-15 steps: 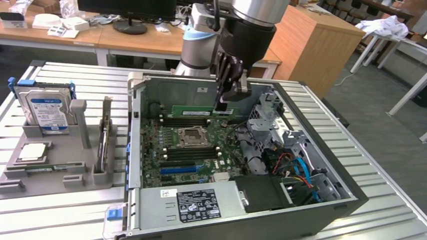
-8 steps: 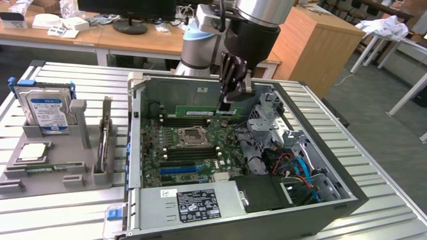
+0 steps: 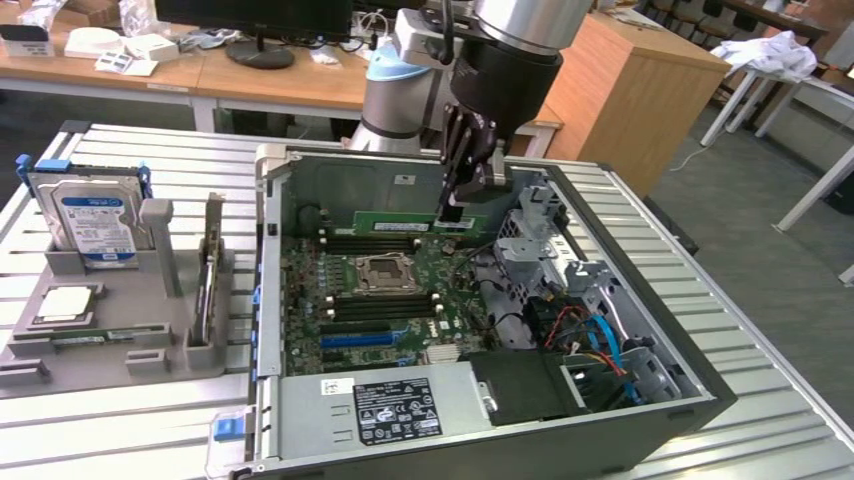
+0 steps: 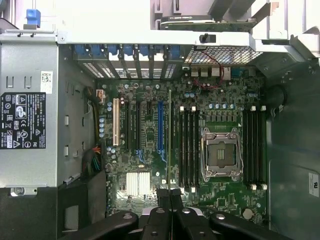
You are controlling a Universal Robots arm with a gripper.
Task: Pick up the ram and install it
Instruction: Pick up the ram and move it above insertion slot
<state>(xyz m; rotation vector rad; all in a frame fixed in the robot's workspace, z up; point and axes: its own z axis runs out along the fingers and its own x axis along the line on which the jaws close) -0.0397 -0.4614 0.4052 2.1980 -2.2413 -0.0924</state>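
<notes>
The ram (image 3: 398,222), a long thin green stick, hangs level above the open computer case, above the middle of the motherboard (image 3: 441,305). My gripper (image 3: 454,214) is shut on it near its end at the exterior view's right. In the wrist view the ram (image 4: 170,140) shows edge-on as a thin line running out from between the black fingers (image 4: 159,217). It lies just beside the dark memory slots (image 4: 187,147) that flank the CPU socket (image 4: 221,152). Those slots (image 3: 380,243) sit below the stick in the exterior view.
A hard drive (image 3: 91,215) with a blue label stands in a grey holder (image 3: 107,340) at the exterior view's left. Inside the case are a blue slot (image 4: 160,125), the power supply (image 3: 394,405), a drive cage (image 3: 541,240) and loose cables (image 3: 587,335).
</notes>
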